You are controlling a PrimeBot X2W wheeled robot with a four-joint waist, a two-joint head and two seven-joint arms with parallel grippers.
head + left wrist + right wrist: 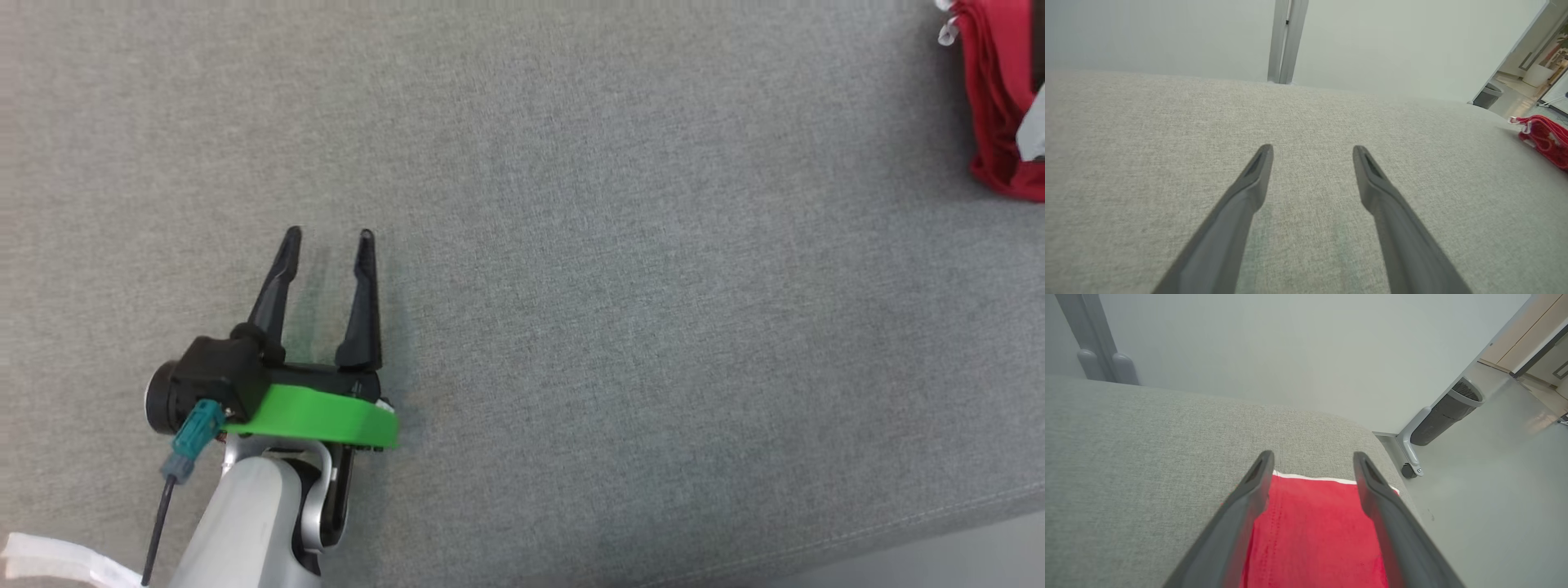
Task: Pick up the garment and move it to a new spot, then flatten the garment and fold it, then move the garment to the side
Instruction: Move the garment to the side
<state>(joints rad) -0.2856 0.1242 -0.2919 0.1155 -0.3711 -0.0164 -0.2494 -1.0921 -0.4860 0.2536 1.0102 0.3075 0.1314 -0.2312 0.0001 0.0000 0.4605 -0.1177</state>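
While the left gripper (329, 235) hovers with jaws wide and empty over the near-left part of the grey upholstered surface (620, 310), the right gripper (1312, 455) sits farther out, jaws also wide, straddling the folded red garment (1312, 535) without pinching it. Garment lies near the surface's far right corner, close to the right edge. Risk: a fingertip snagging cloth on pull-away could undo the fold or drag it over the edge onto the floor (1486, 506).

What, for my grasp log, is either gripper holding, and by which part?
Nothing is held. The left gripper stands open over the grey surface. The right gripper is open above the red garment, fingers apart, not pinching it.
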